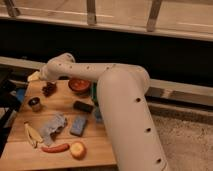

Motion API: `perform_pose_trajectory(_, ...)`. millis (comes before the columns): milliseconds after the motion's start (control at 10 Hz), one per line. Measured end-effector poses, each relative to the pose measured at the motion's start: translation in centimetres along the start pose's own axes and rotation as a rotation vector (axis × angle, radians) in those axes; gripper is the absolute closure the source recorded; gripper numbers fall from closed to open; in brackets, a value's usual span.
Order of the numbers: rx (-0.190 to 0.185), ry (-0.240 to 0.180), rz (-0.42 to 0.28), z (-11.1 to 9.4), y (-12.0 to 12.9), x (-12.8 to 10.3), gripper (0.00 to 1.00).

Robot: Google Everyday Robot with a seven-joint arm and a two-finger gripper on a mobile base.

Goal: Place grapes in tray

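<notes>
The grapes (49,89), a small dark reddish-purple bunch, lie on the wooden table (92,145) near its far left corner. My gripper (34,76) hangs just up and to the left of them, at the table's back left edge. It stands open with nothing in it and is apart from the bunch. My white arm sweeps in from the lower right and covers most of the green tray (93,90). Only a thin sliver of the tray shows, right of the red bowl.
A round red-brown bowl (79,85) sits right of the grapes. Also on the table are a small dark cup (35,104), a black block (83,106), a blue sponge (78,125), a grey cloth (52,127), a banana (32,135), a red sausage-shaped thing (55,147) and an orange fruit (77,150).
</notes>
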Motion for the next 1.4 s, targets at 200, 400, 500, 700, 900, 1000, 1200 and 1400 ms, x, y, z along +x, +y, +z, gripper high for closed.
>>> perform_pose_trajectory(200,-0.013,-0.017,0.007,0.3,-0.5,0.0,0.20)
perform_pose_trajectory(400,-0.014,-0.015,0.006,0.4,-0.4,0.0,0.20)
perform_pose_trajectory(500,-0.013,-0.013,0.002,0.5,-0.3,0.1,0.20)
perform_pose_trajectory(700,0.045,-0.029,0.013,0.8,-1.0,0.0,0.20)
perform_pose_trajectory(900,0.081,-0.036,0.035,1.6,-1.4,0.1,0.20)
perform_pose_trajectory(1000,0.081,-0.045,0.059,1.7,-2.7,-0.2,0.20)
perform_pose_trajectory(1200,0.058,-0.046,0.114,2.5,-4.2,-0.2,0.20)
perform_pose_trajectory(1400,0.042,-0.036,0.142,3.5,-5.1,0.0,0.20)
